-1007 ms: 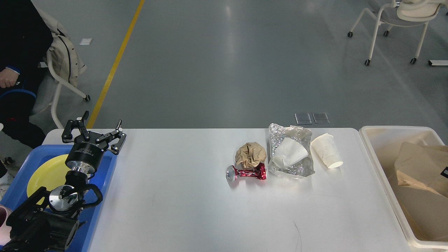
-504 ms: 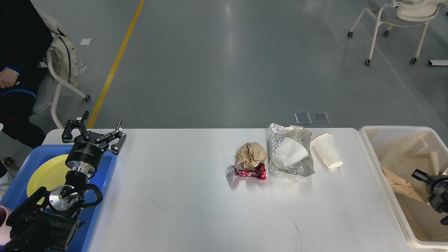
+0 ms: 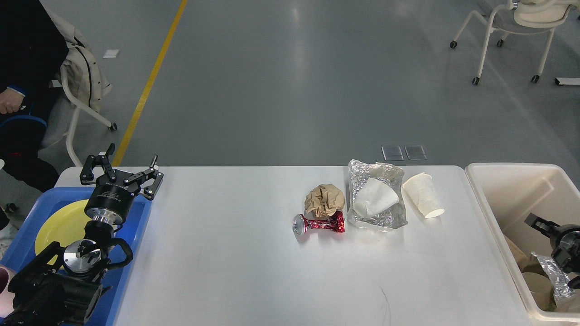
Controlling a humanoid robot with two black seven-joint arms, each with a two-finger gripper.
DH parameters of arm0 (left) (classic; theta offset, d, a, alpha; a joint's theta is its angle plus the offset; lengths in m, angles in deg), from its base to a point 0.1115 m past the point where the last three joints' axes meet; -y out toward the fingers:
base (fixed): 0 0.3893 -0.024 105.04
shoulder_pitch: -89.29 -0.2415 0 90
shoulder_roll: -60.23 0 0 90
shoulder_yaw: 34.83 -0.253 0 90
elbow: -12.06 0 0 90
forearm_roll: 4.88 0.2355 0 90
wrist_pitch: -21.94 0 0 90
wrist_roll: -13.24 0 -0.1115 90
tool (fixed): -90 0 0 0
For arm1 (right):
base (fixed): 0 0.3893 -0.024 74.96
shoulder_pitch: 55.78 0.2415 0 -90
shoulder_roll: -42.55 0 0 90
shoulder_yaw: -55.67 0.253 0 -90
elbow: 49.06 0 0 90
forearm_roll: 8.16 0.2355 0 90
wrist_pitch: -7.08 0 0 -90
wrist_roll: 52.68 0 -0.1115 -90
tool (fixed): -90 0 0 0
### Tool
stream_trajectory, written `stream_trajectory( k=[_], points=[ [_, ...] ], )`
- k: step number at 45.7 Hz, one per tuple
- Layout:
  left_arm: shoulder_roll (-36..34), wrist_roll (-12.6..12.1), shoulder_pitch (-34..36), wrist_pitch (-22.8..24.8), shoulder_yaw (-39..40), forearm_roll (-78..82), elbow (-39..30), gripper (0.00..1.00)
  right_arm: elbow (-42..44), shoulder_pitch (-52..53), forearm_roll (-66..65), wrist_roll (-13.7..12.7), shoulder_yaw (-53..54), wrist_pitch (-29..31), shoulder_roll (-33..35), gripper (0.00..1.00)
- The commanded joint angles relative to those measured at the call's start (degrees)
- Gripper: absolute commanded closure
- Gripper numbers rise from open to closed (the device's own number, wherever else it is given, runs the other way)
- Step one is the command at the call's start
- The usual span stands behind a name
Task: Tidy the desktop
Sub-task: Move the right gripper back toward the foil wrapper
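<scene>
White matte desktop [image 3: 235, 271], faint scuffs; grey floor [image 3: 294, 90] w/ yellow line [image 3: 149, 81].

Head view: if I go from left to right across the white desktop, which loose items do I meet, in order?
Crushed red can → crumpled brown paper → silver foil bag with a white cup lying on it → second white paper cup.

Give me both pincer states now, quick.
Left pincer: open, holding nothing, above the blue tray.
Right pincer: over the cream bin, open, holding nothing.
</scene>
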Motion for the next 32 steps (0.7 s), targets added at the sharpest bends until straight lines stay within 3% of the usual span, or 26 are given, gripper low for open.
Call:
stream_trajectory(
  k=[1,5,21,32],
  points=[
    [0.01,0.00,0.00,0.00,0.00,0.00,0.00,0.03,-0.08,2.80,-0.12,0.02,-0.03,0.44,-0.02,0.00],
    [0.01,0.00,0.00,0.00,0.00,0.09,0.00,0.03,-0.08,5.96,-0.12,0.02,-0.03,4.38,0.07,0.00],
    [0.01,0.00,0.00,0.00,0.00,0.00,0.00,0.03,-0.09,25.47,-1.96,0.72,-0.03,29.78,0.78,0.00],
    [-0.07,0.00,0.00,0.00,0.00,0.00,0.00,0.03,-5.87,39.70,-7.94,0.72,-0.12,40.77,-3.62,0.00]
  ],
)
